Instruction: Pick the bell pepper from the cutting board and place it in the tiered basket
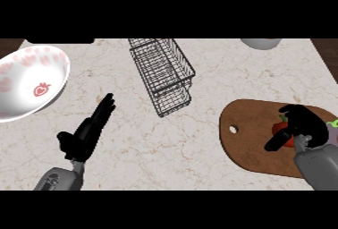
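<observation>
Grey forearms are seen entering from the lower edge. On the right, the right hand [300, 127] is curled over the red bell pepper [280, 129], its fingers [277, 142] and thumb still open round it so that much of the pepper is hidden. The pepper lies on the brown cutting board [254, 143], toward its right part. The left hand [86, 132] is kept open over the marble worktop [171, 143], its fingers stretched straight and holding nothing. The wire tiered basket [163, 74] is set further back, between the two hands. A white bowl [30, 82] with red markings is placed at the left edge.
</observation>
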You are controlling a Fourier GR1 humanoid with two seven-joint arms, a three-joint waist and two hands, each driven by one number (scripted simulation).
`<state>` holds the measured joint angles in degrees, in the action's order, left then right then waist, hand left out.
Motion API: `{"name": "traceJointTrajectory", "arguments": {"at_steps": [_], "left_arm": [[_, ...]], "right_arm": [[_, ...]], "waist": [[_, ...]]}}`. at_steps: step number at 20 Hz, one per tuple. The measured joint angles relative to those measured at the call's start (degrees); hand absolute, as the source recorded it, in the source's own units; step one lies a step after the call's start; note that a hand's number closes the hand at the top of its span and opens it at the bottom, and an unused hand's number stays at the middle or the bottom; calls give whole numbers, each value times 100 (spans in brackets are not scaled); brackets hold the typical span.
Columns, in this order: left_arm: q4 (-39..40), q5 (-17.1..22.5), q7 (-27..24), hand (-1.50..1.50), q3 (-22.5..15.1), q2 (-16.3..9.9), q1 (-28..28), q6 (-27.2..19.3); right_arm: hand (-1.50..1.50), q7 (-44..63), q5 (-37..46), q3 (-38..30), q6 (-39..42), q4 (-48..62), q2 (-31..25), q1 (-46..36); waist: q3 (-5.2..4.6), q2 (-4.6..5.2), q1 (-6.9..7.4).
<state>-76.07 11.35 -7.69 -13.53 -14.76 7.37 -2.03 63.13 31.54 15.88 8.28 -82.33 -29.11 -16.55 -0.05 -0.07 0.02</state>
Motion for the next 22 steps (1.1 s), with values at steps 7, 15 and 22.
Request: {"name": "traceJointTrajectory", "arguments": {"at_steps": [7, 15, 22], "left_arm": [[-41, -218, 96, 0, 180, 150, -17, 129], [-69, -390, 136, 0, 364, 302, -70, 223], [-116, -386, 180, 0, 464, 222, -189, 160]], "right_arm": [[150, -457, 667, -342, -130, 150, 268, -39], [150, -48, 1600, -189, -265, -449, 1002, 247], [150, 582, 3223, 354, -659, -1293, 2080, 1137]], "waist": [[-4, -2, 2], [-21, -35, -50], [-114, -202, -287]]}}
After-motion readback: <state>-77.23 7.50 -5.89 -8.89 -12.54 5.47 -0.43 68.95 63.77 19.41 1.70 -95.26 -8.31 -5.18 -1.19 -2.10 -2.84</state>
